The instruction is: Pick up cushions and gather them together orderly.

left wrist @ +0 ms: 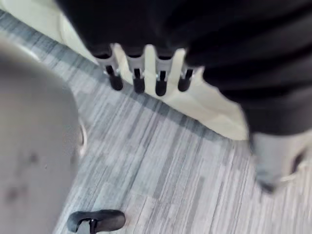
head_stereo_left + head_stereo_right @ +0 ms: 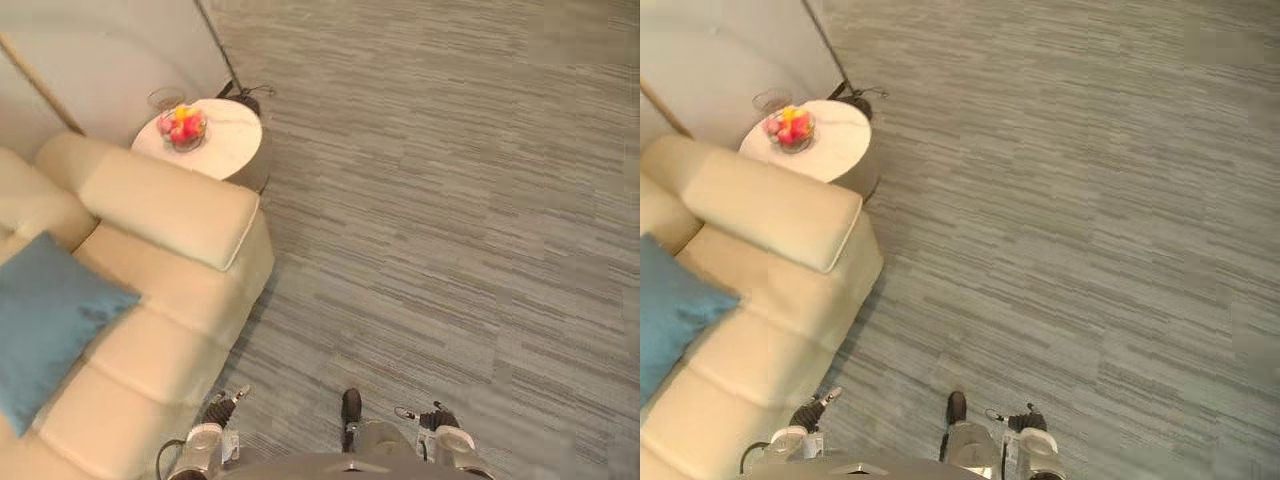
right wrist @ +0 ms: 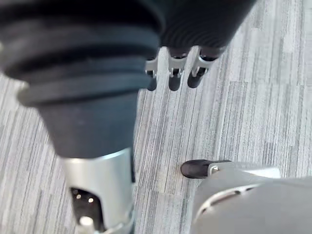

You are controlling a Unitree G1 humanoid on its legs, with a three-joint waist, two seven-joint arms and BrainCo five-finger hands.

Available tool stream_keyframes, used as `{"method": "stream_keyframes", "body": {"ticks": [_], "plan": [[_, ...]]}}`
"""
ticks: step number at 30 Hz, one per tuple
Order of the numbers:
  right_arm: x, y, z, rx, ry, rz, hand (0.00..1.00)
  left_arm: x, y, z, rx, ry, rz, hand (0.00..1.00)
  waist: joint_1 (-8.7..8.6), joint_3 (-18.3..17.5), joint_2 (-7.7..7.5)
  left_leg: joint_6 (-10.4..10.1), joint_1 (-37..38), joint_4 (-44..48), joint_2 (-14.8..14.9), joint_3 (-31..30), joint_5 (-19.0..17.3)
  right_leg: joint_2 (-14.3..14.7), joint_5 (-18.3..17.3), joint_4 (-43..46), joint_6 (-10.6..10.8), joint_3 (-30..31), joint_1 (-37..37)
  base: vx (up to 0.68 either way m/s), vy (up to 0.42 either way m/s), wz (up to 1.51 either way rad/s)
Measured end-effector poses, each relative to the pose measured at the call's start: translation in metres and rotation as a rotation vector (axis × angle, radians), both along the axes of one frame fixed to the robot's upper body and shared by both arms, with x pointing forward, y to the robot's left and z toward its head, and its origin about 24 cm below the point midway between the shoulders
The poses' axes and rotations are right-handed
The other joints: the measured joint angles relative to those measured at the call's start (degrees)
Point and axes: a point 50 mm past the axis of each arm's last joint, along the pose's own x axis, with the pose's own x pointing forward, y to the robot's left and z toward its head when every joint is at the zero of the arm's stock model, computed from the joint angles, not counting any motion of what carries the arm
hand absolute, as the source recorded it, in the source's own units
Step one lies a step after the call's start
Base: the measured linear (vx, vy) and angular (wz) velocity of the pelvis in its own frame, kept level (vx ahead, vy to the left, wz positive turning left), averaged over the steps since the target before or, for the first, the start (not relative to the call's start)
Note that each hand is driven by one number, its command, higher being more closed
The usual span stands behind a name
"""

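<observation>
A blue cushion [image 2: 45,320] is lying on the seat of a cream sofa [image 2: 170,215], on the robot's left side. It is sitting flat there, with one corner pointing along the seat. Nothing is touching it but the sofa.

The left hand [image 1: 161,73] is hanging down low, near the front of the sofa. Its fingers are hanging straight and loose, and it is holding nothing. The right hand [image 3: 174,73] is hanging down on the other side, over the grey carpet [image 2: 450,200]. Its fingers are straight and loose too, and it is holding nothing. Both hands are well apart from the cushion.

Past the far end of the sofa, a small round white table [image 2: 235,145] is standing on the carpet. A bowl of fruit [image 2: 184,126] is sitting on it.
</observation>
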Motion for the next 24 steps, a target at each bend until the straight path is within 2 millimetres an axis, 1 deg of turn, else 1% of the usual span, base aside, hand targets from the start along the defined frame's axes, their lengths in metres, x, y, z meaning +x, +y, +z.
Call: {"method": "stream_keyframes", "body": {"ticks": [1,2,3,4,5,6,7,8,9,10,11,12,13,15,16,17,18,19,20,21,22,23,24], "plan": [[-0.002,0.000,-0.001,0.001,0.009,-0.001,0.00,0.000,0.000,0.000,0.001,-0.001,-0.001,0.00,0.20,0.0,-0.01,0.1,-0.5,-0.5,-1.4,-1.9,-0.8,0.0,-0.1,0.0,0.1,1.3,0.4,0.06,0.090,-1.33],[-0.005,0.001,-0.003,0.006,0.025,-0.003,0.00,0.000,0.002,0.001,0.003,-0.005,0.003,0.00,0.73,0.1,-0.04,0.2,-1.4,-1.9,-3.4,-5.1,-1.5,0.0,-0.5,0.3,0.7,3.8,1.0,0.00,0.105,-1.10],[-0.005,0.000,-0.003,0.005,0.027,-0.005,0.00,0.000,0.002,0.001,0.004,-0.007,0.004,0.00,1.18,0.1,-0.02,0.2,-2.7,-3.4,-5.3,-8.8,-1.5,0.0,-1.1,1.0,1.7,6.6,1.1,-0.03,0.130,-1.18],[-0.005,0.000,-0.002,0.005,0.025,-0.005,0.00,0.000,0.002,0.001,0.004,-0.011,0.005,0.00,1.34,0.1,0.06,0.2,-3.0,-4.4,-5.9,-10.7,-1.5,0.2,-1.3,1.4,2.0,8.1,0.9,-0.06,0.201,-1.37],[-0.003,0.001,-0.001,0.004,0.016,-0.003,0.00,0.002,0.002,0.002,0.002,-0.021,0.014,0.00,1.54,0.3,0.65,0.1,-3.9,-7.5,-6.4,-14.3,-1.6,1.4,-1.6,2.1,2.4,10.8,0.4,-0.07,0.210,-1.71],[-0.001,-0.001,0.000,-0.002,0.000,-0.004,0.00,0.002,-0.003,0.002,-0.016,-0.023,0.040,0.00,1.85,0.2,1.84,1.3,-4.5,-8.1,-6.1,-15.8,-0.9,3.4,-1.6,2.2,2.3,13.4,-0.4,-0.01,0.258,-1.79],[0.002,-0.001,0.002,-0.004,-0.017,-0.009,0.00,-0.002,-0.003,0.000,-0.019,-0.013,0.044,0.00,2.26,-0.4,3.35,2.0,-4.6,-8.2,-6.2,-15.4,-1.3,3.5,-1.7,3.3,2.5,13.7,-0.9,0.07,0.218,-1.63],[0.004,0.002,0.003,0.004,-0.037,-0.018,0.00,-0.001,-0.001,0.001,-0.016,-0.015,0.050,0.00,1.79,-0.3,1.31,2.2,-3.9,-8.5,-6.5,-14.1,-1.4,3.4,-2.6,8.5,3.3,13.6,-2.3,0.24,0.252,-1.20],[-0.002,0.010,0.000,0.026,-0.029,-0.032,0.00,0.001,0.004,0.002,-0.005,-0.026,0.063,0.00,1.90,-0.1,-0.20,2.2,-2.6,-9.6,-7.3,-11.2,-1.4,2.5,-5.3,9.3,4.0,13.4,-1.7,0.21,0.178,-1.02],[-0.002,0.013,-0.001,0.035,-0.029,-0.033,0.00,0.003,0.005,0.003,-0.004,-0.033,0.067,0.00,2.18,-0.1,-0.50,2.2,-2.3,-9.8,-7.3,-10.4,-1.4,2.4,-5.5,9.0,4.3,13.7,-1.6,0.22,0.173,-0.89],[-0.003,0.013,-0.001,0.036,-0.033,-0.036,0.00,0.004,0.005,0.003,-0.004,-0.031,0.066,0.00,2.08,-0.2,-0.64,2.4,-1.9,-9.9,-7.3,-9.3,-1.1,2.7,-5.1,8.4,4.9,14.6,-1.6,0.16,0.102,-0.92],[-0.004,0.013,-0.001,0.036,-0.032,-0.037,0.00,0.000,0.005,0.002,-0.005,-0.022,0.067,0.00,2.23,-0.3,-0.66,2.9,0.1,-11.6,-7.3,-6.5,-0.8,3.3,-5.0,8.3,5.5,17.1,-1.5,0.18,0.099,-0.95],[-0.004,0.013,-0.001,0.037,-0.029,-0.037,0.00,-0.001,0.005,0.002,-0.006,-0.020,0.067,0.00,2.20,-0.4,-0.58,3.6,1.1,-12.7,-7.4,-5.4,-0.2,3.5,-5.1,8.3,5.6,17.6,-1.5,0.21,0.077,-0.92],[-0.006,0.014,-0.002,0.039,-0.027,-0.040,0.00,-0.001,0.003,0.001,-0.010,-0.015,0.064,0.00,1.70,-0.9,-0.82,3.9,2.7,-13.3,-8.2,-4.8,0.4,3.7,-4.8,8.0,6.0,18.5,-1.5,0.22,0.049,-0.56],[-0.006,0.014,-0.002,0.040,-0.026,-0.041,0.00,0.000,0.002,0.001,-0.013,-0.015,0.062,0.00,1.35,-1.0,-0.59,3.6,2.5,-12.1,-8.7,-4.7,1.0,3.5,-4.5,7.8,5.9,19.3,-1.4,0.24,0.040,-0.50],[-0.007,0.012,-0.002,0.039,-0.026,-0.046,0.00,0.000,0.001,0.001,-0.015,-0.015,0.062,0.00,1.38,-1.1,-0.33,3.4,2.0,-9.8,-9.1,-4.5,1.8,3.1,-4.0,7.8,5.6,20.4,-1.4,0.21,0.040,-0.57],[-0.007,0.013,-0.002,0.043,-0.028,-0.056,0.00,0.001,0.001,0.001,-0.015,-0.017,0.062,0.00,1.74,-1.1,-0.50,3.5,1.0,-7.1,-9.4,-4.6,2.0,1.9,-3.9,7.9,5.4,21.4,-1.2,0.20,0.061,-0.71],[-0.003,0.012,-0.001,0.047,-0.035,-0.066,0.00,-0.001,0.000,0.000,-0.017,-0.009,0.060,0.00,2.14,-1.2,-0.41,5.6,2.0,-15.1,-10.3,-5.0,-0.1,1.0,-3.8,7.7,5.4,23.0,-0.8,0.14,0.053,-0.59],[-0.005,0.011,-0.002,0.045,-0.031,-0.067,0.00,-0.002,-0.002,0.000,-0.022,-0.007,0.057,0.00,1.81,-1.6,0.55,4.9,3.0,-19.9,-9.9,-5.0,3.3,1.6,-3.8,7.7,5.4,23.0,-0.9,0.11,0.057,-0.76],[-0.001,0.015,-0.002,0.055,-0.034,-0.056,0.00,-0.005,-0.005,-0.002,-0.030,0.008,0.053,0.00,2.16,-1.6,1.01,5.5,3.9,-21.4,-9.6,-3.7,7.0,2.3,-4.1,7.9,5.9,23.4,-1.3,0.04,0.022,-0.64],[0.000,0.017,-0.002,0.057,-0.034,-0.044,0.00,-0.005,-0.005,-0.002,-0.031,0.008,0.056,0.00,2.20,-1.8,0.87,5.3,3.6,-20.7,-9.7,-2.9,7.2,2.0,-3.8,8.3,6.3,22.6,-2.0,0.03,0.032,-0.86],[0.004,0.018,-0.001,0.057,-0.046,-0.031,0.00,-0.002,-0.006,-0.001,-0.029,0.002,0.041,0.00,2.27,-1.8,0.84,5.4,3.3,-19.5,-9.5,-1.6,7.1,0.9,-3.8,9.5,5.9,18.8,-3.2,0.01,0.030,-0.80],[0.008,0.020,0.000,0.063,-0.048,-0.030,0.00,-0.002,-0.005,-0.001,-0.021,0.002,0.025,0.00,2.31,-1.7,0.50,5.8,3.4,-19.8,-9.5,0.2,6.8,-0.4,-5.3,12.0,3.6,10.1,-4.9,0.00,0.038,-0.78]]}}
